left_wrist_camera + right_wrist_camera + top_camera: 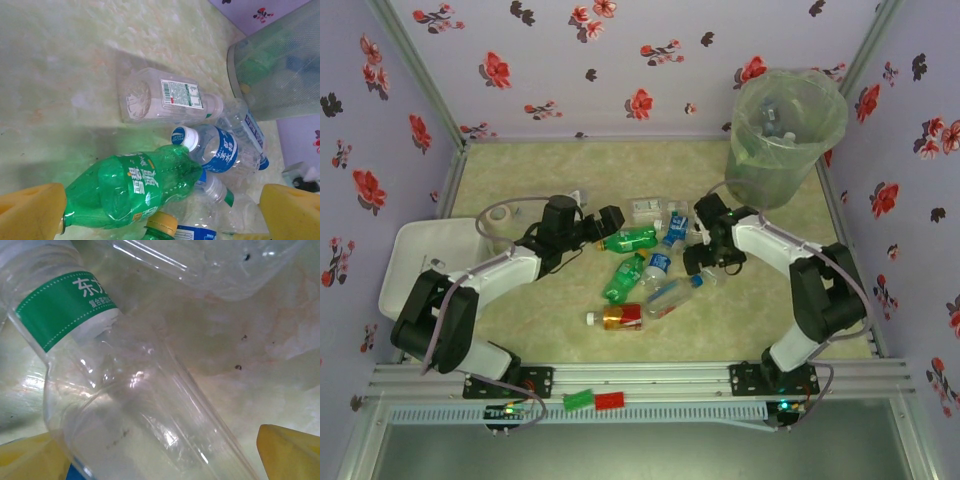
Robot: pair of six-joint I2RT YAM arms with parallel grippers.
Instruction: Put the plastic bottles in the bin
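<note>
Several plastic bottles lie mid-table: a green one, another green one, blue-labelled clear ones, and an amber one. The bin stands at the back right with bottles inside. My left gripper is open. Its yellow fingers are above the table, short of the green bottle. My right gripper is open over a clear bottle with a green label. That bottle's body lies between the yellow fingers, next to the left one and apart from the right one.
A flat white tray sits at the left, with a roll of tape beside it. A clear square bottle and a blue-labelled bottle lie beyond the green one. The bin's wall rises at the upper right. Flowered walls enclose the table.
</note>
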